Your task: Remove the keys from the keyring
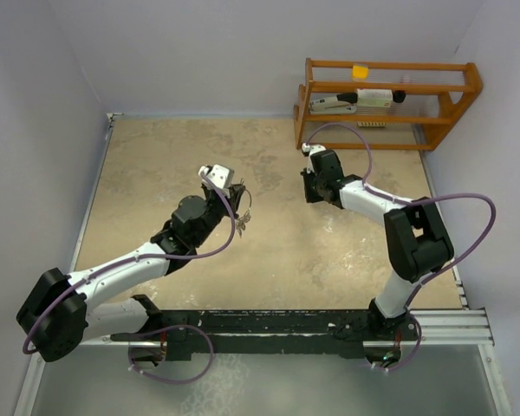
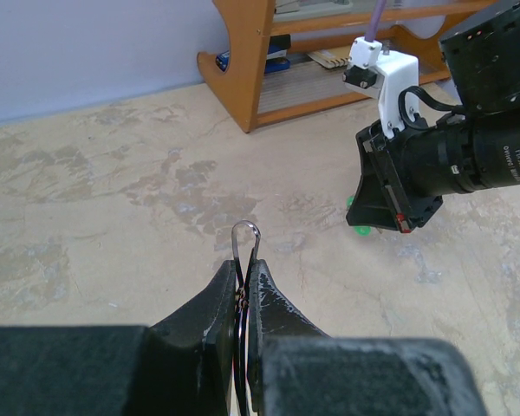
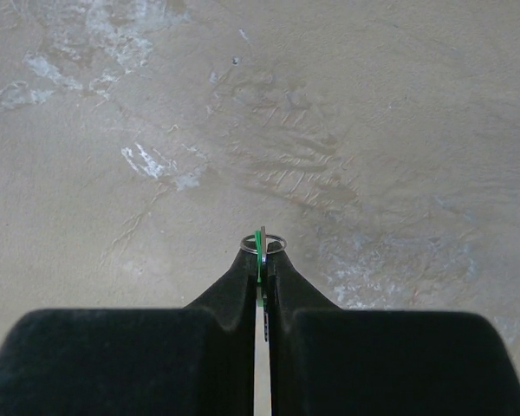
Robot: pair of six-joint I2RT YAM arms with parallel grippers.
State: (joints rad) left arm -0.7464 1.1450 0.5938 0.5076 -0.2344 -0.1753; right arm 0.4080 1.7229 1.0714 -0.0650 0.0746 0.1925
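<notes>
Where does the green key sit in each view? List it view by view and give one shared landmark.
Top external: too small to tell; look at the right gripper, right of centre.
Left wrist: green key peeks out under that gripper, right of centre.
Right wrist: green key edge-on, pinched in the jaws, just below centre.
Shared landmark: the right gripper, in all three views; the rack shows only in the top and left wrist views.

A bright green key (image 3: 260, 256), silver keyring (image 2: 246, 224), mottled beige table (image 1: 156, 173) and orange wooden rack (image 1: 416, 66)
</notes>
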